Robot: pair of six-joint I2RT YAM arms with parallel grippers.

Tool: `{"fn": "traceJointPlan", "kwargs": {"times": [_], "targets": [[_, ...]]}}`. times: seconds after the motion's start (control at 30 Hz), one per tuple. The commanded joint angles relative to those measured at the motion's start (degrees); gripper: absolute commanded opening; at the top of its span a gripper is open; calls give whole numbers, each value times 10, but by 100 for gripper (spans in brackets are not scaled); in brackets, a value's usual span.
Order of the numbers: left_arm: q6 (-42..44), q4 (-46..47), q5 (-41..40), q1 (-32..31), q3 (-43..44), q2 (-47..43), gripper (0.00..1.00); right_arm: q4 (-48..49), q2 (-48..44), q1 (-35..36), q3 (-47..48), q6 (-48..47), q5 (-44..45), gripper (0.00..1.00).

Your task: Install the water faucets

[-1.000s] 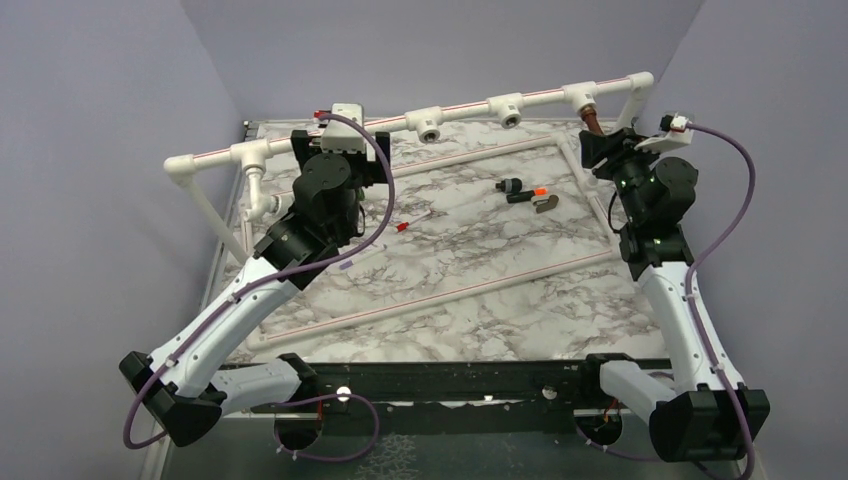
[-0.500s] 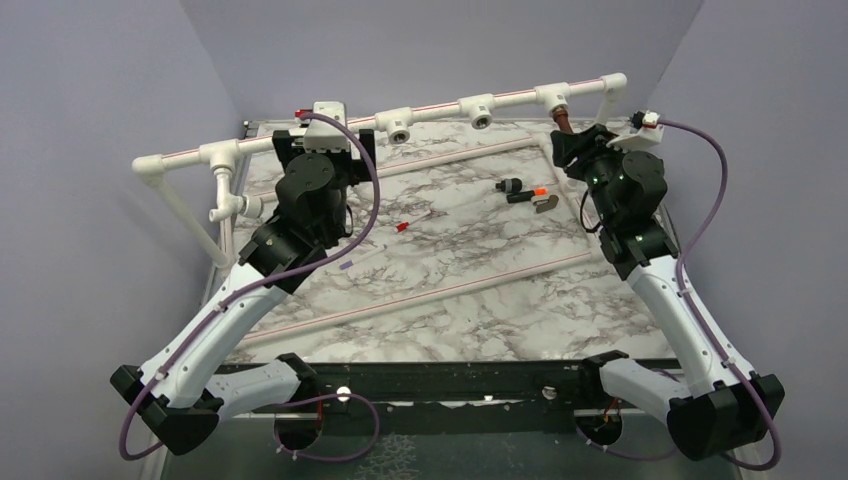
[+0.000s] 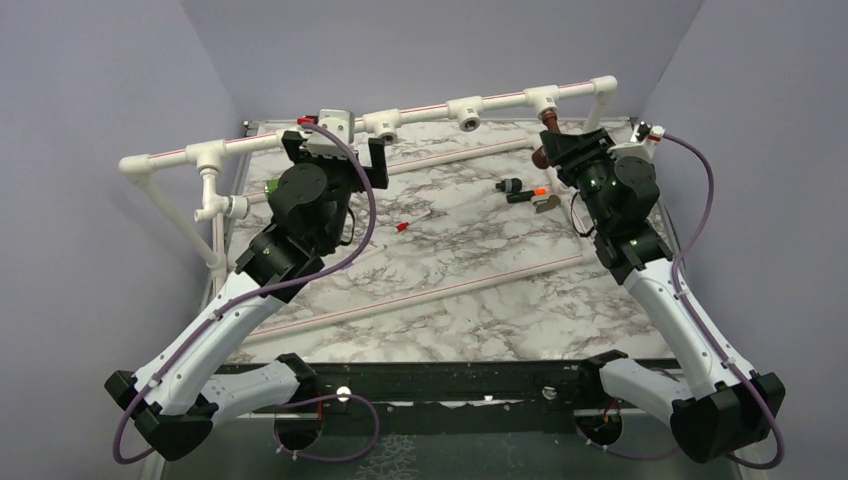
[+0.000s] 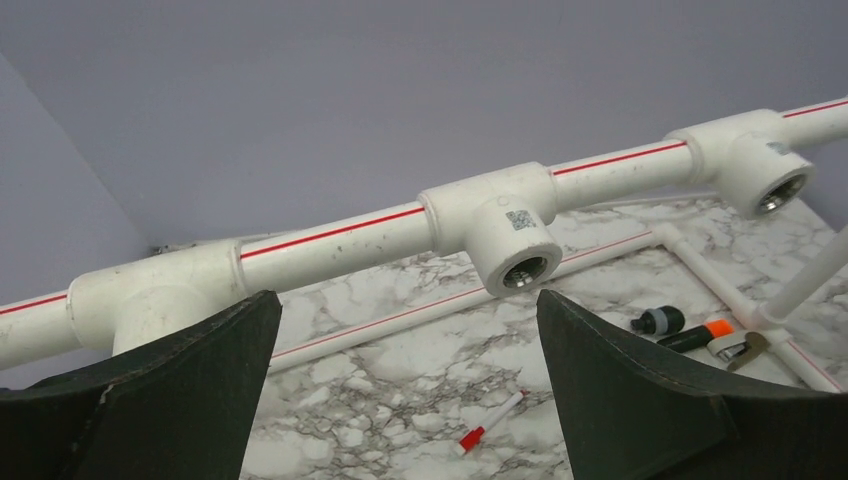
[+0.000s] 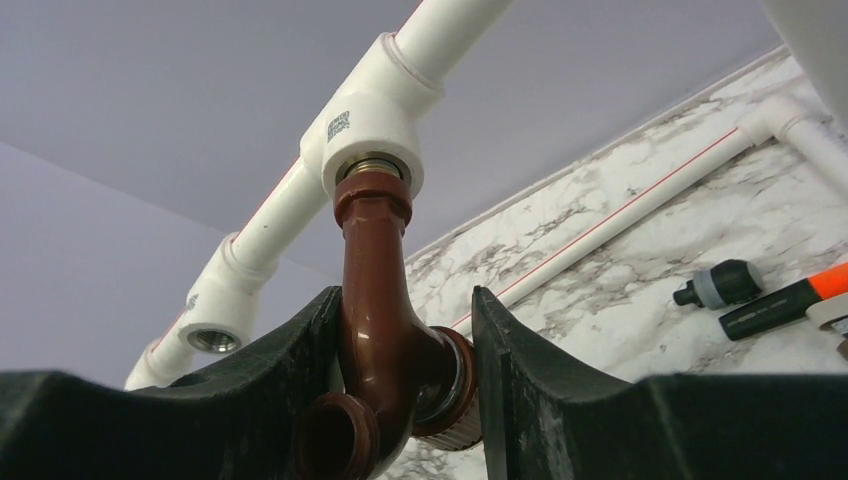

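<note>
A reddish-brown water faucet (image 5: 375,290) hangs from a white T-fitting (image 5: 370,130) of the pipe frame, its stem up in the socket. My right gripper (image 5: 405,370) is shut on its body, one finger on each side, the spout mouth facing the camera. In the top view this faucet (image 3: 545,145) sits at the rail's right end with the right gripper (image 3: 558,152) on it. My left gripper (image 3: 335,152) stands wide open just in front of the rail's left half, holding nothing. Its wrist view looks between the fingers (image 4: 650,400) at an empty T-fitting (image 4: 510,225).
The white pipe frame (image 3: 300,138) spans the back of the marble table, with more empty T-fittings (image 3: 466,108). A black piece with an orange tip (image 3: 525,194), a small black connector (image 3: 510,185) and a metal piece (image 3: 546,204) lie back right. A red-and-white pen (image 3: 412,222) lies mid-table.
The top rail of the pipe frame has shifted to the left, and the right gripper has gone left with it. The right gripper has kept its hold on the brown faucet.
</note>
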Motion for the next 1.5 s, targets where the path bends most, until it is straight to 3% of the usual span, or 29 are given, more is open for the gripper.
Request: {"fn": "traceJointPlan", "kwargs": {"times": [0.0,0.37,0.6,0.77,0.93,1.0,1.1,1.2,1.33,1.47], "targets": [[-4,40,73,-1,2,-24,99,55,-28,19,-14,144,-35,0],[5,68,205,0,63,-16,99,109,-63,19,-93,365,-26,0],[67,137,316,-1,-4,-57,99,125,-72,19,-110,475,-22,0],[82,165,314,1,-51,-81,99,114,-77,19,-96,505,-17,0],[73,186,306,3,-84,-95,99,82,-76,19,-59,433,-15,1],[71,191,300,3,-93,-97,99,53,-74,19,-34,379,-12,12],[69,195,294,4,-102,-99,99,18,-74,19,-7,296,-13,37],[69,197,288,3,-105,-100,99,-1,-80,19,-1,244,-19,54],[70,198,283,3,-108,-103,99,-37,-84,19,6,200,-20,64],[72,199,277,4,-110,-106,99,-60,-90,19,6,181,-15,64]]}}
